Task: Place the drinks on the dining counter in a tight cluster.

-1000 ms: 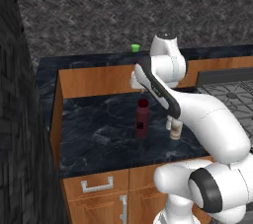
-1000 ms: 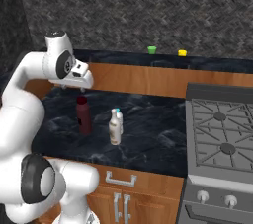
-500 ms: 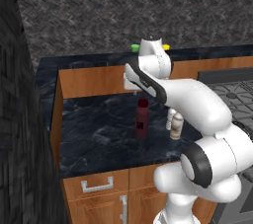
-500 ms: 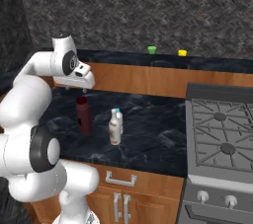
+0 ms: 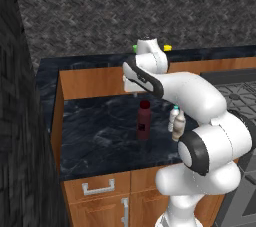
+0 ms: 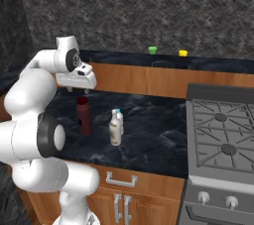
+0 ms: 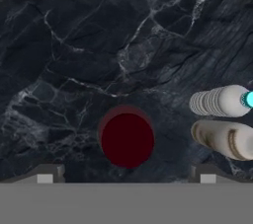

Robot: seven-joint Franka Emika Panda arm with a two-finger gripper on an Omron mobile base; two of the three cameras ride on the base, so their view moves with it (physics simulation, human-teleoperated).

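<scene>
Swung further over the black white-veined marble counter (image 5: 95, 131) since a second ago, now poised straight above the dark maroon bottle (image 5: 144, 120). Bottles unmoved. Two-finger gripper (image 7: 126, 174) spread wide, holding nothing, touching nothing. Maroon bottle upright; slim tan bottle with white neck (image 6: 115, 129) and short clear bottle with light-blue cap (image 6: 119, 118) close together, near its side.

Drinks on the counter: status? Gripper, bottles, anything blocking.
Gripper open, empty, directly above the maroon bottle. Tan bottle and clear bottle upright together beside it, apart from the maroon one. Nothing between the fingers and the maroon cap.
</scene>
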